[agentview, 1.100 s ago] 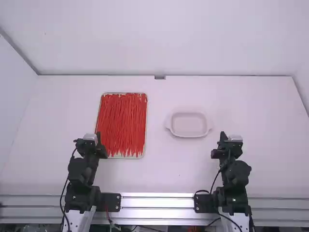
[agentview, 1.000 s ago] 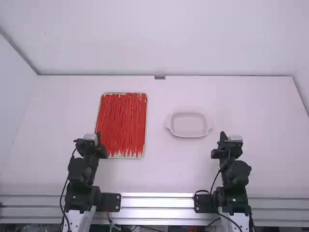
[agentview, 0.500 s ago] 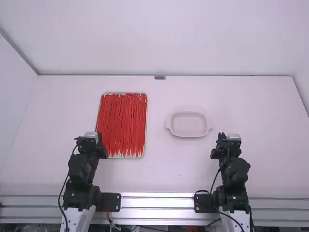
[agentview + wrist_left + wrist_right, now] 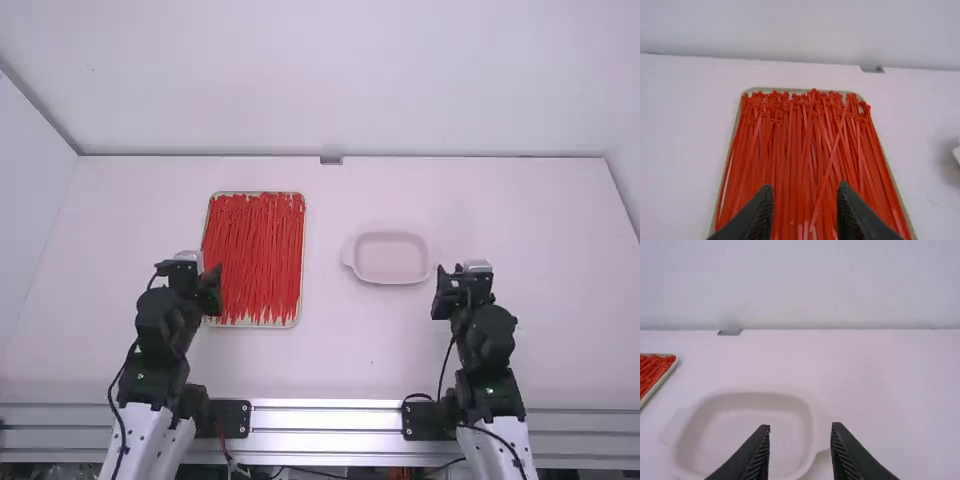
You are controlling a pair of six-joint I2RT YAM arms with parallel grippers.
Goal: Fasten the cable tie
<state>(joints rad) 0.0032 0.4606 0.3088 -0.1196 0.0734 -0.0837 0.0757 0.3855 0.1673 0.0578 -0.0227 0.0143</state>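
A flat tray [image 4: 212, 196] left of the table's middle carries a dense pile of red cable ties [image 4: 254, 255]; in the left wrist view the cable ties [image 4: 800, 150] run lengthwise across the tray [image 4: 752, 91]. My left gripper [image 4: 207, 290] sits at the tray's near left corner, and its open fingers [image 4: 758, 212] hang over the near ends of the ties with nothing between them. My right gripper [image 4: 447, 288] stands just near-right of the white dish [image 4: 390, 256]; its open, empty fingers [image 4: 751, 452] point at the dish [image 4: 740, 432].
The white dish is empty and has two small side handles. A small grey fixture [image 4: 331, 159] marks the table's far edge at the back wall. Bare tabletop lies to the right of the dish and left of the tray.
Both arms have lifted slightly and leaned forward, the left gripper toward the tray's near corner and the right gripper toward the dish. Tray, ties and dish have not moved.
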